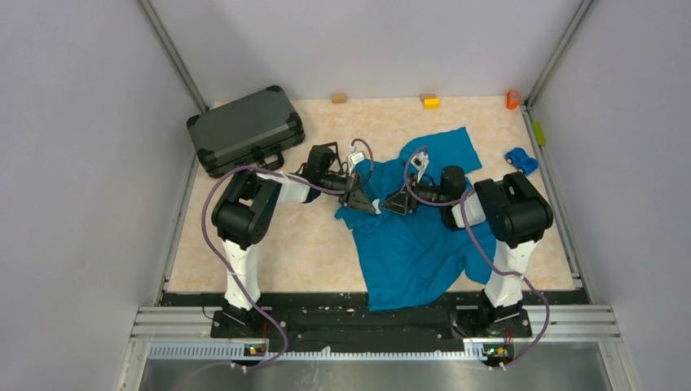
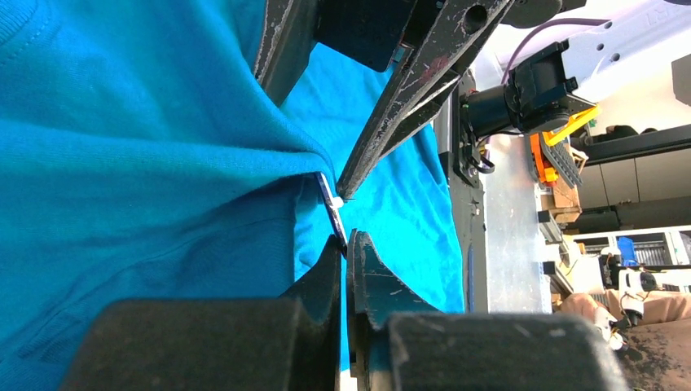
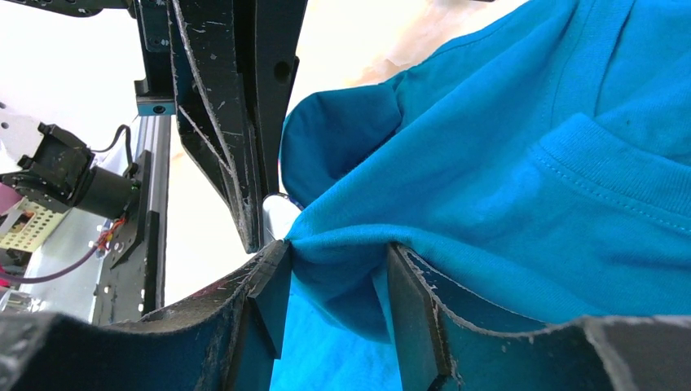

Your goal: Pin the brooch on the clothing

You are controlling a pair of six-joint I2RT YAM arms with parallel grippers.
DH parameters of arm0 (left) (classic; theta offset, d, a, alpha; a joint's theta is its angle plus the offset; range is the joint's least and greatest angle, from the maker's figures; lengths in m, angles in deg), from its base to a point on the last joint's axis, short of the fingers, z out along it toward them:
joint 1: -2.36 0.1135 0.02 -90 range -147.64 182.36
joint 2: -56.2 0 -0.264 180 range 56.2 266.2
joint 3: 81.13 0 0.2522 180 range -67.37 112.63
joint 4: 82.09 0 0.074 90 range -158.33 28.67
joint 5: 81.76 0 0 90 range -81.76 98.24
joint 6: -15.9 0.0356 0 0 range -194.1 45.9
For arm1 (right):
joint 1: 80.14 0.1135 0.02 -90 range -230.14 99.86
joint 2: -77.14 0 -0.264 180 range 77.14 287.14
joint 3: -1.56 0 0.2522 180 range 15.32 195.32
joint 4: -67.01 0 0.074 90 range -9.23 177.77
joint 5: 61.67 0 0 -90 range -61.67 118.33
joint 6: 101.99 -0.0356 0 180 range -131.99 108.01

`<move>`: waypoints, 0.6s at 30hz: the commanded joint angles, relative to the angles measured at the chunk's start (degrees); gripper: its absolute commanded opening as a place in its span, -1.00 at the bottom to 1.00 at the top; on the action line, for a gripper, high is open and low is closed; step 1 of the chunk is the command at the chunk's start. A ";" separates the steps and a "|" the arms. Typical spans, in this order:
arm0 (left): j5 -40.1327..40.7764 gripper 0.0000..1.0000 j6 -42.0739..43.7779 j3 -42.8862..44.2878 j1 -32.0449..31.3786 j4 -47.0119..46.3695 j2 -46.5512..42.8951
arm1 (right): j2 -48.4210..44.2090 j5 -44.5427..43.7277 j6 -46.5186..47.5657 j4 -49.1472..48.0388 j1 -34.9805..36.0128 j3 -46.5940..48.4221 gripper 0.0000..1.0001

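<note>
Nearly closed, the left gripper (image 2: 348,241) pinches with scuffed black fingers a tiny, thin blue-grey disc brooch (image 2: 329,204), seen edge-on and pressed against a raised fold of the soft teal-blue knit T-shirt (image 2: 147,163). The right gripper (image 3: 338,262), part closed, has its fingers apart around that bunched fold above the mottled beige counter (image 1: 310,244).

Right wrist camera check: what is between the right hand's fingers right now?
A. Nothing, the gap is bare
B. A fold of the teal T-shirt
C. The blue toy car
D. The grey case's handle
B: in the right wrist view, a bunched fold of the teal T-shirt fills the gap between the fingers of the right hand.
</note>
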 commanded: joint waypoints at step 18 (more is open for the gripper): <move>-5.45 -1.00 -1.08 1.91 -1.34 -6.99 -1.43 | -1.87 -4.93 4.38 2.72 3.39 0.12 -0.10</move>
